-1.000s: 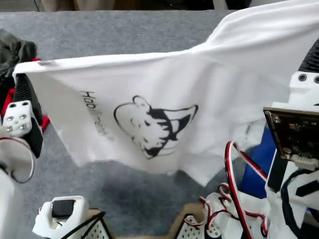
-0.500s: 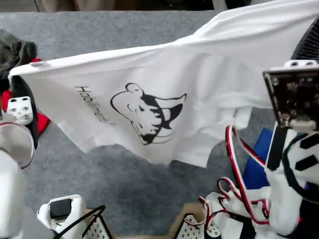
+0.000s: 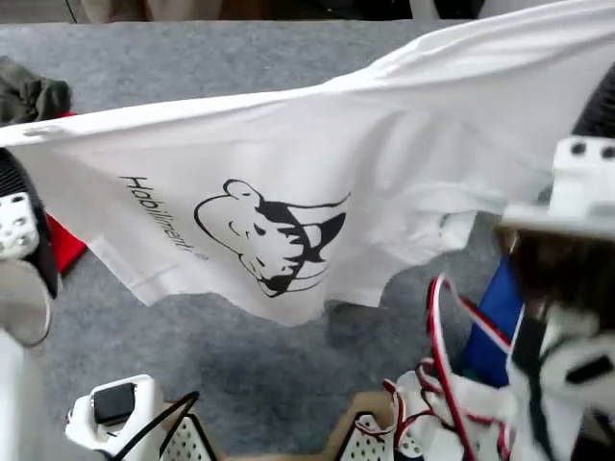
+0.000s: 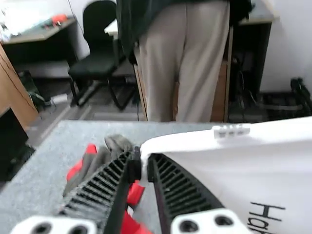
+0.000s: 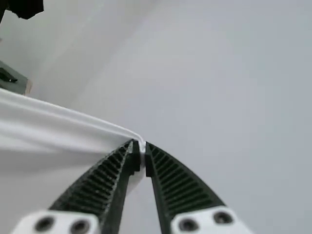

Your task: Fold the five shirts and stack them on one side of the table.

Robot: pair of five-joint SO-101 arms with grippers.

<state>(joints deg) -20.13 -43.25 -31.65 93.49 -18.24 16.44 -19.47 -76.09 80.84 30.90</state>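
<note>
White shirt (image 3: 404,163): held off the desk (image 3: 192,355), stretched between both arms. In the high view it spans from the 9 o'clock edge up to the 2 o'clock corner. The upper hem runs as a taut line. The lower edge hangs free and ends above the grey desk surface at about 6 o'clock. The printed side faces the camera: black cartoon graphic (image 3: 267,238) left of centre, and a line of black lettering (image 3: 159,213) toward 9 o'clock of it.

Left gripper (image 4: 141,163): the ribbed black jaws are pressed together on the shirt's edge. A fold of white cloth is pinched at the tips, and a small sewn label (image 4: 231,130) sits on the hem just beyond the grasp. In the high view this arm sits at the 9 o'clock edge, under the shirt's lower corner.

Right gripper (image 5: 140,152): the jaws are closed on a thin ridge of white cloth, which pulls away from the tips in a straight crease. In the high view this arm stands at 3 to 4 o'clock, with the shirt's raised end passing behind its upper part.

Other garments on the desk:
- Dark olive garment (image 3: 34,96), bunched at 10 o'clock.
- Red garment (image 3: 62,245), at 9 o'clock, partly covered by the hanging shirt and the left arm. In the left wrist view the olive-grey and red pieces lie touching each other on the desk beyond the jaws.
- Blue cloth (image 3: 495,312), at 4 o'clock, beside the right arm's red and white cables (image 3: 452,336). Its shape is mostly hidden.

Arm bases (image 3: 120,413): white, along the 6 o'clock edge.
</note>
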